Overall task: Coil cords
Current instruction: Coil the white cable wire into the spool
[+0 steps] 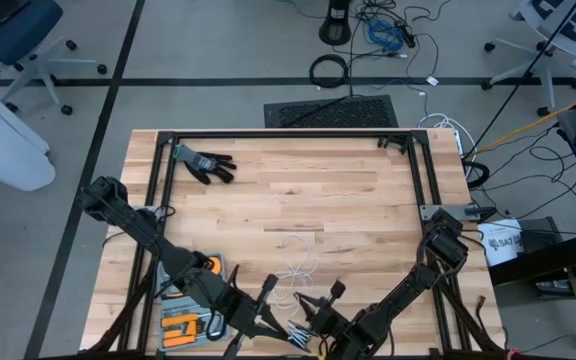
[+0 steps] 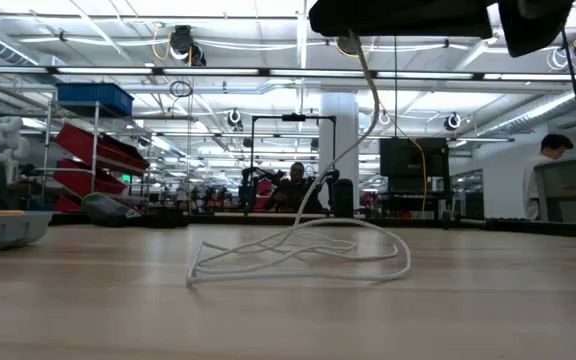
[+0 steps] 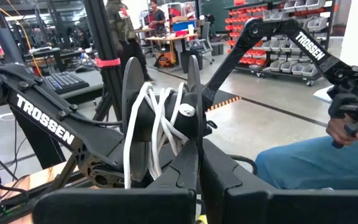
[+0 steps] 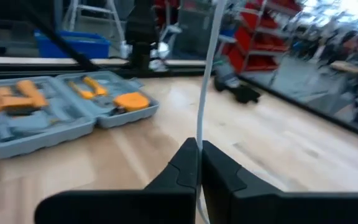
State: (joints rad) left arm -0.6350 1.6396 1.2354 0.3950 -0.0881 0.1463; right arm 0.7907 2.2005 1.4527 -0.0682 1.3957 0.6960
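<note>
A thin white cord (image 1: 298, 262) lies in loose loops on the wooden table (image 1: 348, 200), near its front edge. In the low view the cord (image 2: 298, 255) rests on the table and one strand rises to the grippers above. My left gripper (image 1: 264, 302) is shut on a black spool (image 3: 160, 118) with several turns of white cord wound on it. My right gripper (image 1: 320, 306), close beside it, is shut on the cord (image 4: 205, 74). Both grippers stand above the table's near edge. My left gripper pinches the rim of one black flange (image 3: 194, 134) of the spool between its two fingers. The spool stands beyond the fingertips, lifted clear of the table, its axis across the fingers. My right gripper pinches a single strand of the white cord (image 4: 198, 138) between its two fingertips. The cord runs on from the fingertips in a nearly straight line. The gripper is above the table.
A grey open tool case (image 1: 193, 310) with orange tools lies at the table's near left, under my left arm. A black glove (image 1: 208, 165) lies at the far left. A black frame (image 1: 288, 135) runs round the table. A person's legs (image 3: 316, 168) show beyond the table.
</note>
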